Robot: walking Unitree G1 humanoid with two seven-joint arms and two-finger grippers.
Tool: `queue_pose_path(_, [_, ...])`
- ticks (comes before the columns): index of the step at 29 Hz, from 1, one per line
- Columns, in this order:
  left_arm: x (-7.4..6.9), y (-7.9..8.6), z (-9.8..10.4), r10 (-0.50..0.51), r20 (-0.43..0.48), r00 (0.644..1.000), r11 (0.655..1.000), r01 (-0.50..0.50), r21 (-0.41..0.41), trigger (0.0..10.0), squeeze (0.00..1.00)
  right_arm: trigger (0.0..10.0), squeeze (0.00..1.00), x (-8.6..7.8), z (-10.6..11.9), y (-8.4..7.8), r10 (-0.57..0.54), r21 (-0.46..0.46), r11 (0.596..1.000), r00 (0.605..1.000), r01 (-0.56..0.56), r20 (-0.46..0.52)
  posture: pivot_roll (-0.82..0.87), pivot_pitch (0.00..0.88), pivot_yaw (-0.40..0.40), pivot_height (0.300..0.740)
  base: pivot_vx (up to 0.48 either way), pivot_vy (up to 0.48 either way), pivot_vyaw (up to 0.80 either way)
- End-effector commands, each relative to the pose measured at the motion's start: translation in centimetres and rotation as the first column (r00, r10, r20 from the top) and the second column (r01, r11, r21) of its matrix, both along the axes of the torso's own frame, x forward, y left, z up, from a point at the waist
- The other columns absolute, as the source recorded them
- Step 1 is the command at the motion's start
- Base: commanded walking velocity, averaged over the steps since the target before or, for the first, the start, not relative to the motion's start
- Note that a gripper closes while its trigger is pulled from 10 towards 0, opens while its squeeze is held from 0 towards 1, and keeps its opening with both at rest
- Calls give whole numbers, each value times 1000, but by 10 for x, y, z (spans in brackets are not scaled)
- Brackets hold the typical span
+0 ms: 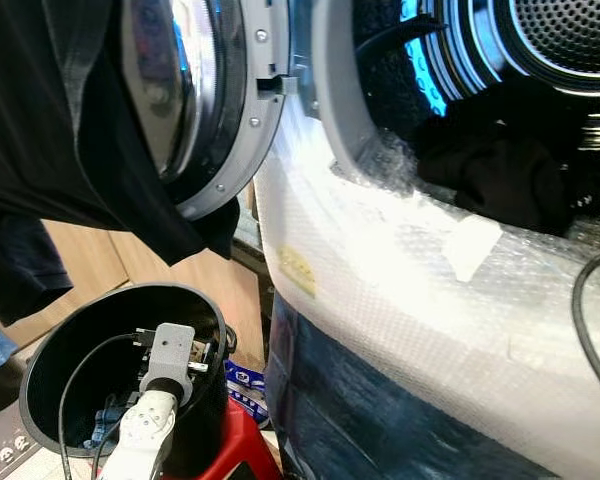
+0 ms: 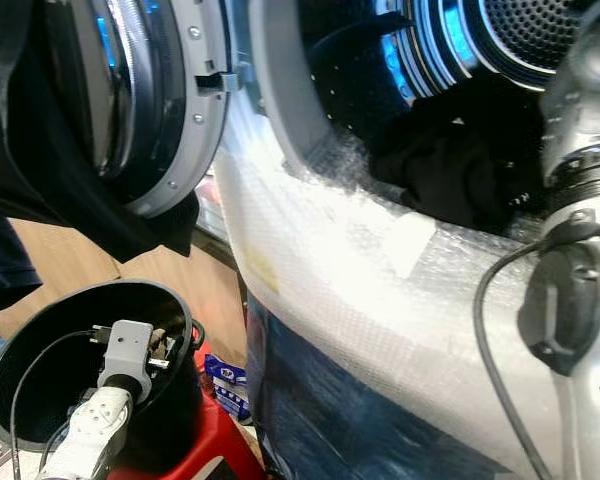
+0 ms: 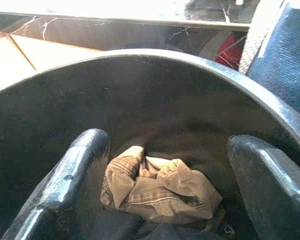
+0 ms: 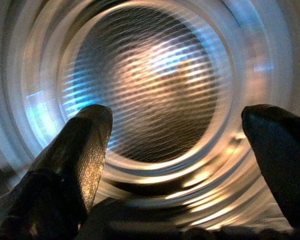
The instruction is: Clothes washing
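Note:
A black bucket point(image 1: 50, 340) stands at the lower left, and my left arm point(image 1: 150, 420) reaches down into it. In the left wrist view my left gripper point(image 3: 167, 145) is open just above a crumpled tan garment point(image 3: 160, 190) lying at the bucket's bottom, without touching it. The washer drum point(image 1: 560, 40) is open at the upper right, with dark clothes point(image 1: 500, 170) heaped at its mouth. My right arm point(image 2: 580, 200) reaches into the drum. My right gripper point(image 4: 180, 112) is open and holds nothing, facing the perforated back wall point(image 4: 145, 85).
The washer door point(image 1: 210, 100) stands open at the upper left, with a black garment point(image 1: 70, 150) draped over it. Bubble wrap point(image 1: 400, 290) covers the washer's front. The bucket rests on a red stool point(image 1: 245, 440). A black cable point(image 1: 580, 300) hangs at the right.

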State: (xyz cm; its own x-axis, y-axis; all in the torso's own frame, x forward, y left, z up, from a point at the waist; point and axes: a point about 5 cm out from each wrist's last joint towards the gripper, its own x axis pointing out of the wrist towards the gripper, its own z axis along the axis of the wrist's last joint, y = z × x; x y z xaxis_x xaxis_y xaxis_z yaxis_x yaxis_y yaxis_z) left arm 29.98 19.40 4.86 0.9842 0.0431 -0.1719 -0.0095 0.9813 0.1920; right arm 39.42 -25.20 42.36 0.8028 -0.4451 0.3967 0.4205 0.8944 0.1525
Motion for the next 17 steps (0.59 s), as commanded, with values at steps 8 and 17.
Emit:
queue_pose_path(8, [-2,-3,-1,-20,-8,1000,1000,20,-8,10000,0,10000,0,7,1,39,384,73,919,922,-387,56,110,0,7,740,0,0,0])
queue_pose_path(17, [-3,-3,0,-17,-5,1000,1000,17,-9,10000,0,10000,0,-15,-1,48,472,75,876,879,-476,66,99,0,1,740,0,0,0])
